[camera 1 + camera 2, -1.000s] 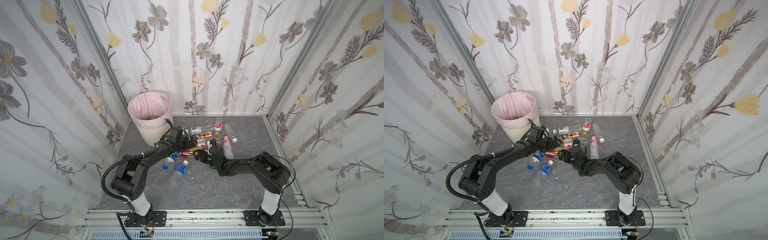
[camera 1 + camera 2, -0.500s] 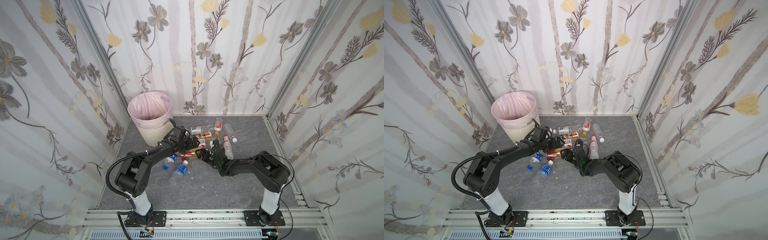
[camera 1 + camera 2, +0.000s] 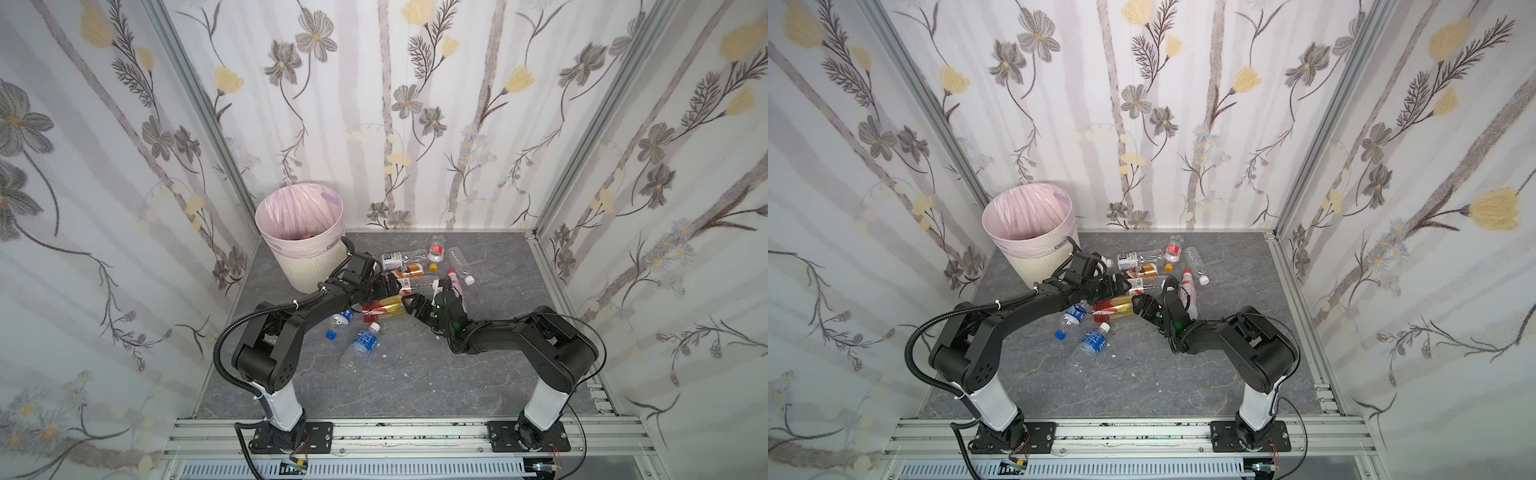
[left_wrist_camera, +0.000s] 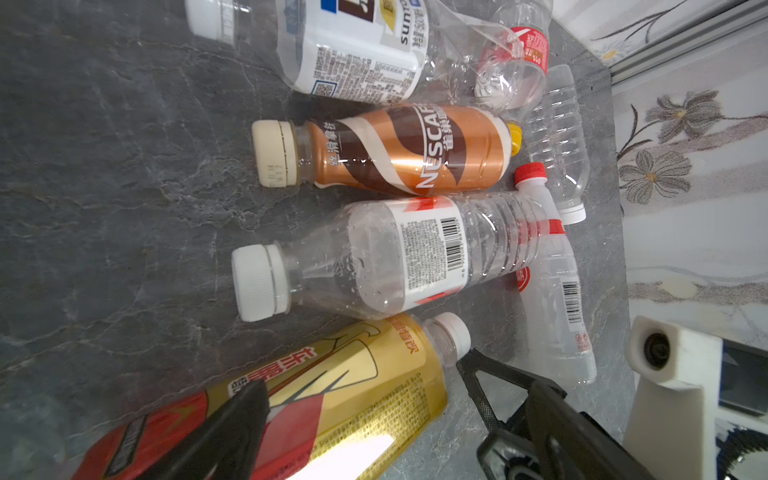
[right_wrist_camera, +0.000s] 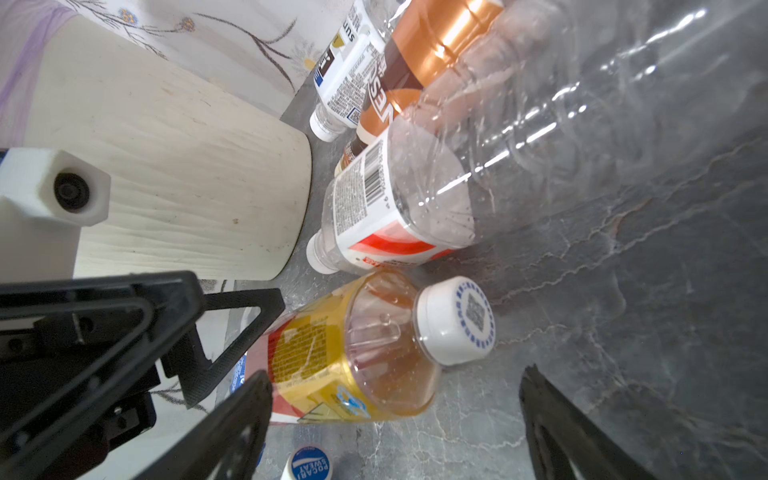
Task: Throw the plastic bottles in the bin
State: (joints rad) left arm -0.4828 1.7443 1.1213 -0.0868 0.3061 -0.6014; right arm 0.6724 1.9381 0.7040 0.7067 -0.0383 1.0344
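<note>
Over the heap of plastic bottles (image 3: 415, 286) at the middle of the grey floor (image 3: 415, 374), the left gripper (image 4: 361, 374) is spread to its full width and nothing is held. One finger lies across the label of the gold-and-red bottle (image 4: 340, 395); the other stands beside its white-capped neck. The right gripper (image 5: 395, 378) is likewise held wide apart and empty, and the capped end of the same bottle (image 5: 353, 353) is framed just ahead of its fingers. In both top views the two grippers are brought almost tip to tip over that bottle.

Just beside it a clear bottle (image 4: 395, 257) with a white and red label is laid, then a brown coffee bottle (image 4: 407, 149). Two blue-labelled bottles (image 3: 365, 338) are scattered nearer the arm bases. The bin (image 3: 307, 266) is stood in the far left corner, close behind the left arm.

The step in hand is judged to be the reach for a grasp. Most of the bottles are not yet binned. For the next move, one gripper should be closed on the bottle's body while the other is drawn clear. The bottle should then be lifted above the lined rim before release.
</note>
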